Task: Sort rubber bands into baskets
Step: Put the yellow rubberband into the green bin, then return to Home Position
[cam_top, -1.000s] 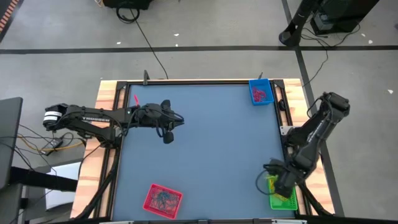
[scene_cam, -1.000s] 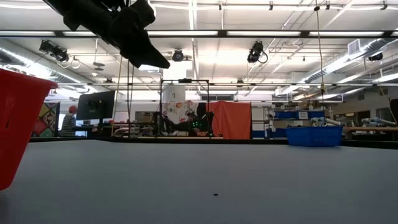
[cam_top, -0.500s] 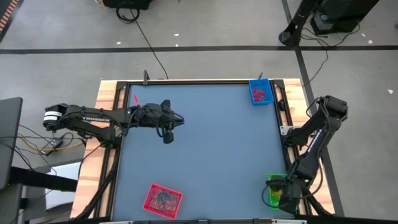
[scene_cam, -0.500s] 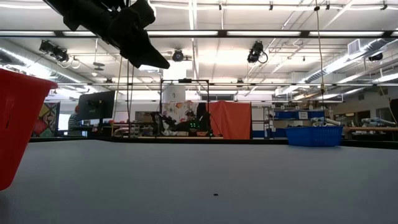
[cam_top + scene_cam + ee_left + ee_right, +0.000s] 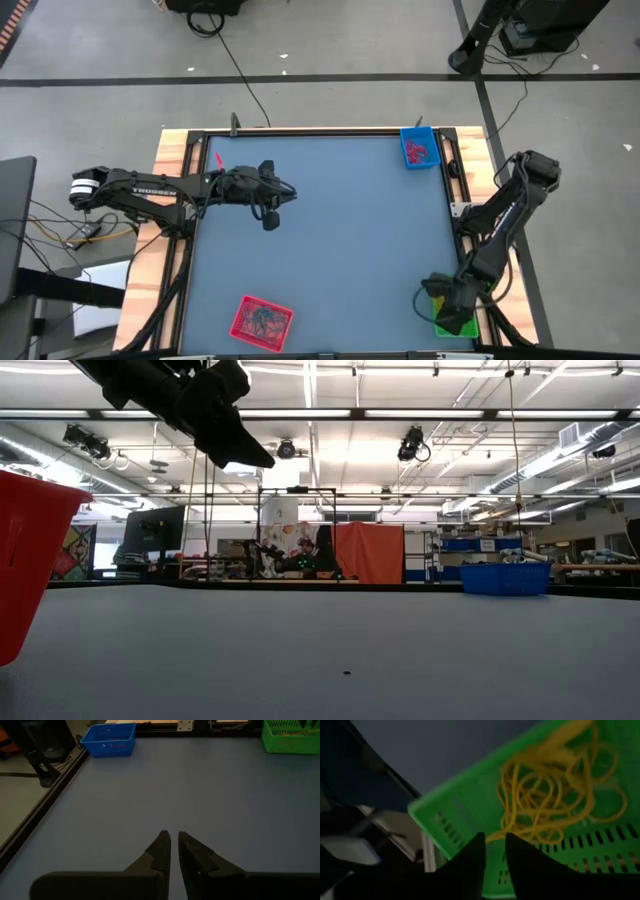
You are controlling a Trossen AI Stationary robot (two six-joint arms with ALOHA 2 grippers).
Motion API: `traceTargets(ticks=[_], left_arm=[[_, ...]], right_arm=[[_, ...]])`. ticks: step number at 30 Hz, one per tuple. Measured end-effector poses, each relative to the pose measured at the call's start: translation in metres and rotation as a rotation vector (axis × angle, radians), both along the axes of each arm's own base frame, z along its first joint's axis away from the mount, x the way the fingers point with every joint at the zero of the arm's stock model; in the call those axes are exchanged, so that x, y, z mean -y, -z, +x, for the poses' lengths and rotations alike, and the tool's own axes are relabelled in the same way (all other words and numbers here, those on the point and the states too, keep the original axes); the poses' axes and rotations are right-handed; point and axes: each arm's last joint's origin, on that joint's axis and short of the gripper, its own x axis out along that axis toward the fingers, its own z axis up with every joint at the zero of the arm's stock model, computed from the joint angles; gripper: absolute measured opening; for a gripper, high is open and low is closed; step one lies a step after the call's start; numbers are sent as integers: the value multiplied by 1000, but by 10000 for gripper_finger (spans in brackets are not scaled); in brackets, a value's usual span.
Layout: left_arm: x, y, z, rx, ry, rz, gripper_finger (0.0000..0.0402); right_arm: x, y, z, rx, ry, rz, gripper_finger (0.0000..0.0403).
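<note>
My right gripper [image 5: 440, 300] hangs over the bright green basket [image 5: 447, 325] at the table's near right corner. Its fingers are slightly apart near a strand of a yellow rubber band [image 5: 496, 834]. A heap of yellow bands [image 5: 555, 795] lies inside the green basket [image 5: 460, 825]. My left gripper [image 5: 287, 195] waits shut and empty above the far left of the table; it also shows in the left wrist view [image 5: 173, 838] and the low view [image 5: 255, 455]. The blue basket [image 5: 418, 150] holds pink and red bands. The red basket [image 5: 262, 320] holds dark bands. My right gripper is opening, its two fingertips near one strand of a yellow rubber band [image 5: 492, 837]. It comes from above, over the basket's wall on the table side. The strand runs from near the tips back to the heap, whose bands lie on the basket's floor.
The blue basket stands at the far right corner [image 5: 111, 739] and the red one near the front edge, left of the middle [image 5: 25, 560]. The blue mat [image 5: 340, 240] lies between them inside a dark frame with wooden borders. A tiny dark speck [image 5: 346, 672] lies on the mat.
My right gripper has swung toward the table's near right corner, farther over the green basket. It has then come back toward the basket's table-side wall. My left arm has kept still.
</note>
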Motion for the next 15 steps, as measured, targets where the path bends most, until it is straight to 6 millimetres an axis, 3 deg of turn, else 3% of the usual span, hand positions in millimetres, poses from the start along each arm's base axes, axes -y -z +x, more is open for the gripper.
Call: traceTargets(ticks=[6,15], left_arm=[[0,0,0,-12,-6,-14,39],[28,3,0,-43,160,-44,26]], right_arm=[[14,-8,4,83,3,-41,148],[63,-19,29,581,-78,-597,152]])
